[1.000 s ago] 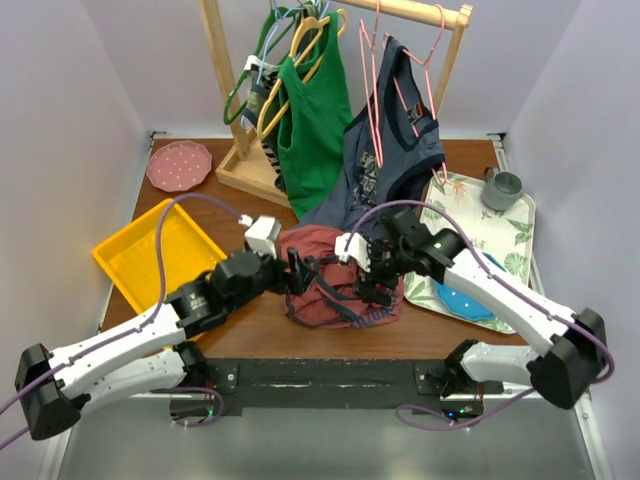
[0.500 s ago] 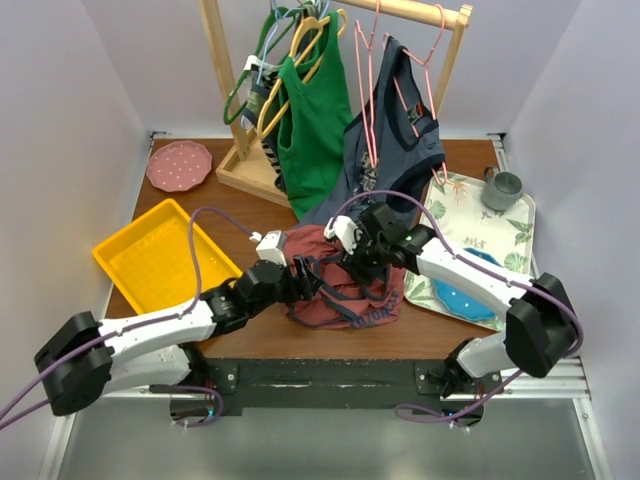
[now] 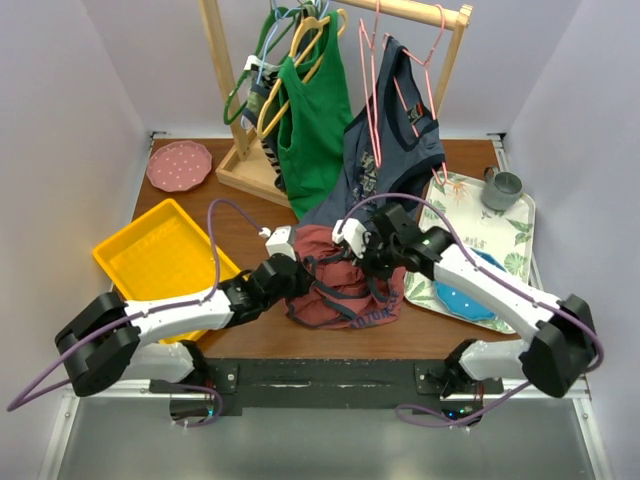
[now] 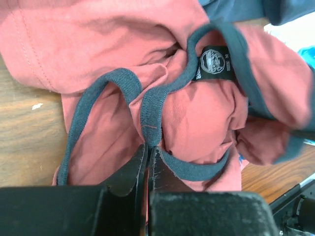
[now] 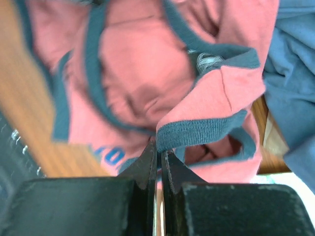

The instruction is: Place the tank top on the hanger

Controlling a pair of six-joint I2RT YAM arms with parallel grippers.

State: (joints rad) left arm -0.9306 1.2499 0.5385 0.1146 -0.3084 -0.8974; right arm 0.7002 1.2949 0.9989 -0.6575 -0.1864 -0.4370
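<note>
The tank top [image 3: 345, 290] is lying bunched at the near edge of the table [image 3: 465, 160], between both arms. The left gripper [image 4: 147, 147] and right gripper [image 5: 158, 145] are each pinching its navy trim, fingers clamped tight. Lifting should be going evenly (both sides together), keeping the opening spread.

The tank top [image 3: 345, 290] is lying near the surface's [image 3: 465, 155] front edge, a tray [image 3: 150, 255] sitting left of it, a clothes rack [image 3: 225, 85] standing behind, a mug [image 3: 502, 189] resting on another tray [image 3: 505, 240] at right
</note>
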